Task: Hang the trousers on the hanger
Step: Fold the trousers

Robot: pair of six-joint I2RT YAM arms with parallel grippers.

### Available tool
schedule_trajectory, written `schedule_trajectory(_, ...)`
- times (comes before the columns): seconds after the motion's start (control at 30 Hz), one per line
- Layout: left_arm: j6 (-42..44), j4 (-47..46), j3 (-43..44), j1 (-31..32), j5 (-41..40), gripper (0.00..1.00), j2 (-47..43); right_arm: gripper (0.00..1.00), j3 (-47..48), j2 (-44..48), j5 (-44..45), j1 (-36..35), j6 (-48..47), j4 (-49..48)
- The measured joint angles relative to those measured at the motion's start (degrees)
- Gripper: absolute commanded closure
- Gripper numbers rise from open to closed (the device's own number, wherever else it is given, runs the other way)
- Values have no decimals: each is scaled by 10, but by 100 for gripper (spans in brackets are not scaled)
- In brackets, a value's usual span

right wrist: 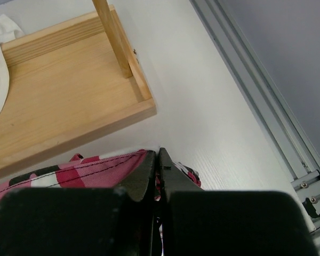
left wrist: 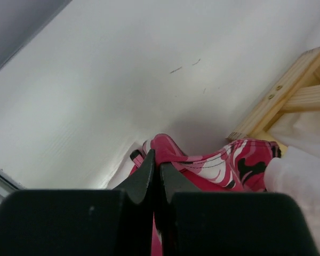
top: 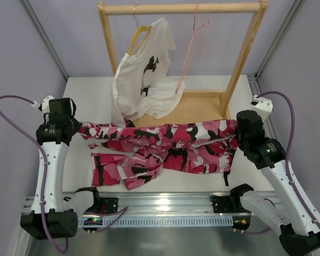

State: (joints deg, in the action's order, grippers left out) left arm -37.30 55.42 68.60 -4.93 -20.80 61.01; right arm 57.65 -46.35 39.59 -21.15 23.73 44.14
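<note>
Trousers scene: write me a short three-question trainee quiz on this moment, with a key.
1. True or false: the left gripper and the right gripper are both shut on the trousers.
2. Where is the pink hanger?
A. Hooked on the rack's top rail, with nothing on it
B. Lying on the table
C. Held by the right gripper
3. Which garment hangs on the wooden hanger?

Key: 1 true; 2 A; 3 the white T-shirt.
</note>
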Motion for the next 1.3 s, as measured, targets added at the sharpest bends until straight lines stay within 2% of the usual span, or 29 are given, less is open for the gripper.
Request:
schedule_trajectory(0.03,2,0,5,1,-1,100,-10,96,1,-2,-7,0,0,2)
schedule_trajectory(0.13,15,-41,-11,-1,28,90,-71,96,13,0,-31,0,-6,3)
schedule_trajectory(0.2,17,-97,-48,-3,77,91,-133,96,17,5,-55,1,-14,-7)
schedule_trajectory(0.27,0,-135,-80,-3,118,97,-177,96,19,10,-70,1,-17,-8)
schedule_trajectory(0.33,-33,-163,-110,-4,140,100,-196,96,20,10,-70,1,-19,-7)
schedule_trajectory(0.43,-76,-143,-151,-4,132,100,-184,96,20,8,-62,1,-20,6)
schedule_trajectory(0.5,-103,-103,-189,-4,91,99,-175,96,20,7,-57,1,-21,18)
schedule_trajectory(0.57,-122,-62,-220,-4,48,88,-167,96,20,7,-57,2,-22,24)
schedule_trajectory(0.6,-130,-39,-226,-4,29,64,-168,96,20,7,-58,2,-23,25)
schedule_trajectory(0.7,-147,-5,-218,-5,-21,34,-190,96,20,9,-66,2,-24,27)
schedule_trajectory(0.73,-143,-7,-210,-5,-28,32,-201,96,20,10,-72,2,-24,27)
schedule_trajectory(0.87,-77,-30,-127,-6,-17,31,-189,96,19,13,-100,2,-24,29)
schedule_trajectory(0.93,-29,-75,-75,-6,19,31,-147,96,16,19,-114,3,-24,27)
schedule_trajectory(1.03,27,-138,-41,-7,102,32,-61,96,10,26,-141,3,-24,21)
schedule_trajectory(1.2,93,-175,-47,-3,214,37,83,96,1,24,-173,3,-24,7)
schedule_trajectory(1.3,129,-161,-68,20,228,37,92,96,-1,23,-179,3,-24,2)
